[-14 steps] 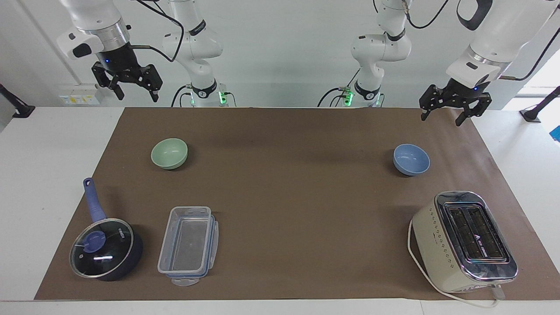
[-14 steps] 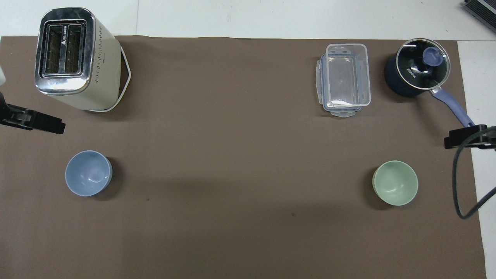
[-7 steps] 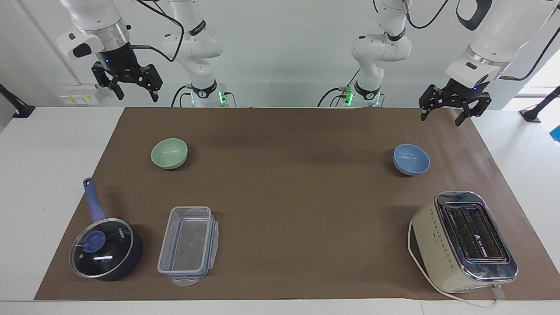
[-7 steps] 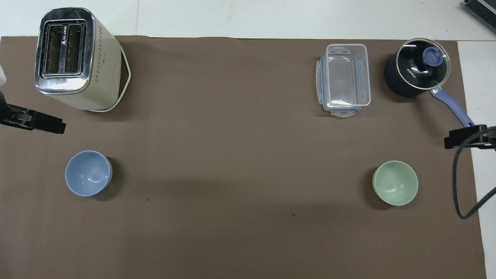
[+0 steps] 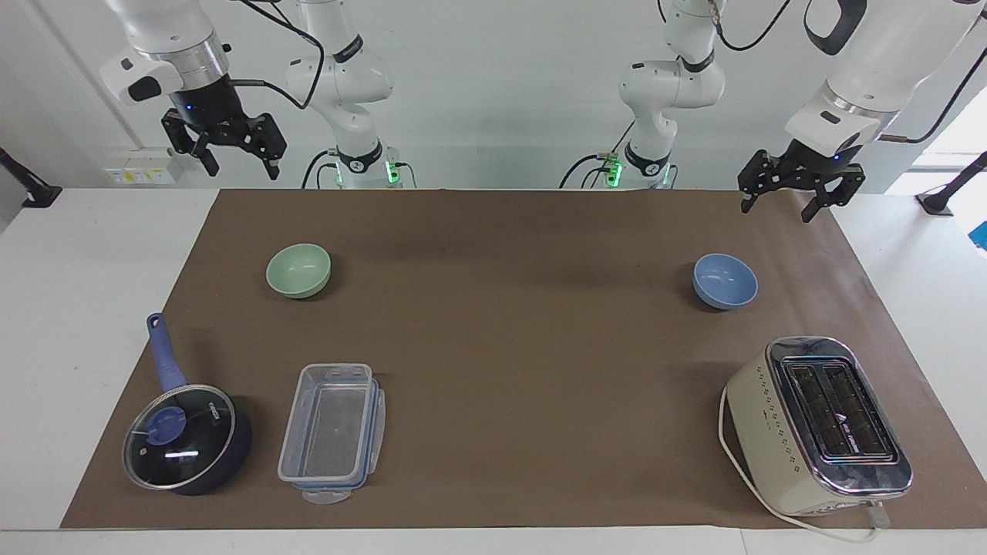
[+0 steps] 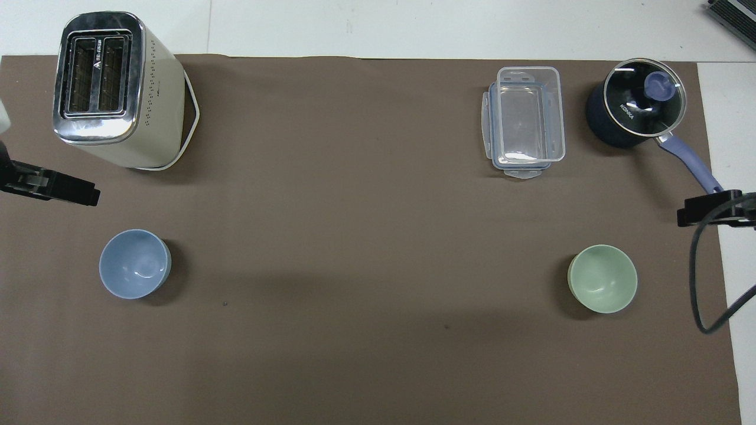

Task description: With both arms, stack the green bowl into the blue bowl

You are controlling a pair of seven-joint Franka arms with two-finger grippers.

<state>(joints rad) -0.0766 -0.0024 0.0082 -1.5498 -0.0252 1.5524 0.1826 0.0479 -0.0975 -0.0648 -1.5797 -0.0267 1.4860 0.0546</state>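
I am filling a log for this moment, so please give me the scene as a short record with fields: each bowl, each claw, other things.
green bowl: upright on the mat, toward the right arm's end, untouched
blue bowl: upright on the mat, toward the left arm's end, nothing in it
right claw: open, raised, holding nothing
left claw: open, raised, holding nothing
stacking: not yet begun
other things: saucepan with lid, clear box, toaster, all farther from the robots than the bowls

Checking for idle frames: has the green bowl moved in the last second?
No. The green bowl sits at the same spot, nearer the robots than the saucepan and apart from it, just as before.
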